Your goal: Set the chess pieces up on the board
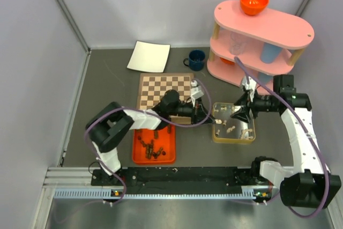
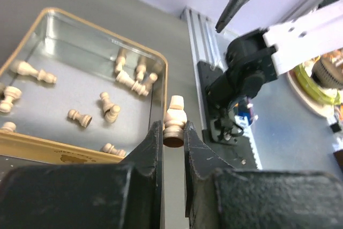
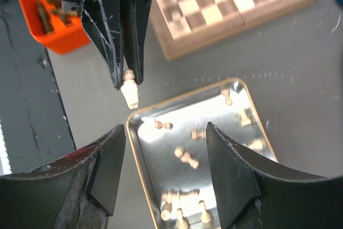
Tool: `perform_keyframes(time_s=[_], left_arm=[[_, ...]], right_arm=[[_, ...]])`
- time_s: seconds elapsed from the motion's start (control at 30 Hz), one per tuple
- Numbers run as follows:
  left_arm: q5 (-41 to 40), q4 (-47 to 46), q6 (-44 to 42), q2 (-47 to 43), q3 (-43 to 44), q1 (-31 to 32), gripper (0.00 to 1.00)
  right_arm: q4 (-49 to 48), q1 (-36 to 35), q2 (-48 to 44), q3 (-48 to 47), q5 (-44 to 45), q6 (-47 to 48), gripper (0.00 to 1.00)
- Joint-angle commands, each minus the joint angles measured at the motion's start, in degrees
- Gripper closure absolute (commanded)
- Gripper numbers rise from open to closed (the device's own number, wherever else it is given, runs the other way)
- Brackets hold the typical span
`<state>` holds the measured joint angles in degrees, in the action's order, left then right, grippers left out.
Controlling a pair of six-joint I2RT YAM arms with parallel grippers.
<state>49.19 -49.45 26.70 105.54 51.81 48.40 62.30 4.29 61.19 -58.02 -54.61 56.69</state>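
1 smooth, pale, turned-wood chessman [image 2: 174, 120]

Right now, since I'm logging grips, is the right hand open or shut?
Open: the right hand has its jaws wide apart, gripping nothing; the pale piece sits pinched in the left hand.

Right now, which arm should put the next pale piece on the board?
Left. The left gripper is shut on a pale piece just outside the tin, and the board lies nearer its side. The right gripper hangs open and empty over the tin.
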Motion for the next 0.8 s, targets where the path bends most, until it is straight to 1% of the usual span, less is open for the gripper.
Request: perform_keyframes(time_s=[0.0, 0.03, 0.07, 0.1, 0.13, 0.23, 0.33, 0.4, 0.47, 0.63, 0.7, 0.77], left_arm=[[-8.46, -19.25, 9.05, -11.38, -7.41, -0.59, 1.00], [-10.06, -23.28, 10.38, -12.62, -10.39, -0.68, 1.00], [-12.25, -25.67, 11.70, -13.68, -11.81, -0.59, 1.00], [-16.10, -27.70, 14.32, -15.43, -13.13, -0.59, 1.00], [-18.14, -31.54, 15.74, -16.14, -15.32, -0.59, 1.00], [-23.33, -36.92, 19.70, -17.82, -18.05, 0.11, 1.00], [-25.54, -37.82, 20.76, -18.17, -18.24, 0.81, 1.00], [-26.33, -38.17, 21.11, -18.00, -17.80, 1.43, 1.00], [-27.21, -39.31, 21.55, -17.30, -17.45, 1.87, 1.00], [-28.36, -41.51, 23.40, -15.19, -16.04, 2.84, 1.00], [-28.53, -41.86, 24.10, -14.31, -15.17, 3.01, 1.00], [-28.71, -42.04, 24.71, -13.35, -14.55, 3.28, 1.00]], right_arm=[[0.19, 0.45, -2.83, -4.47, -14.44, -7.90, 0.37], [0.19, 0.45, -2.66, -4.30, -21.26, -8.52, 0.37], [-0.07, 0.45, -2.48, -3.86, -24.46, -10.00, 0.37], [-0.25, 0.45, -2.22, -3.07, -27.45, -10.80, 0.37], [-0.43, 0.45, -1.34, -2.80, -32.00, -11.59, 0.37], [-0.87, 0.36, 0.50, -3.06, -36.25, -14.84, 0.38], [-0.78, 0.36, 4.28, -5.26, -38.98, -20.02, 0.37], [-0.17, -0.07, 6.74, -6.57, -39.35, -22.75, 0.38], [0.10, -0.69, 7.98, -7.02, -37.86, -24.33, 0.38], [0.01, -2.89, 10.70, -7.19, -33.90, -25.83, 0.39], [-0.16, -3.06, 12.02, -7.37, -34.42, -26.19, 0.39], [-0.08, -3.94, 12.90, -7.90, -34.42, -26.45, 0.42]])
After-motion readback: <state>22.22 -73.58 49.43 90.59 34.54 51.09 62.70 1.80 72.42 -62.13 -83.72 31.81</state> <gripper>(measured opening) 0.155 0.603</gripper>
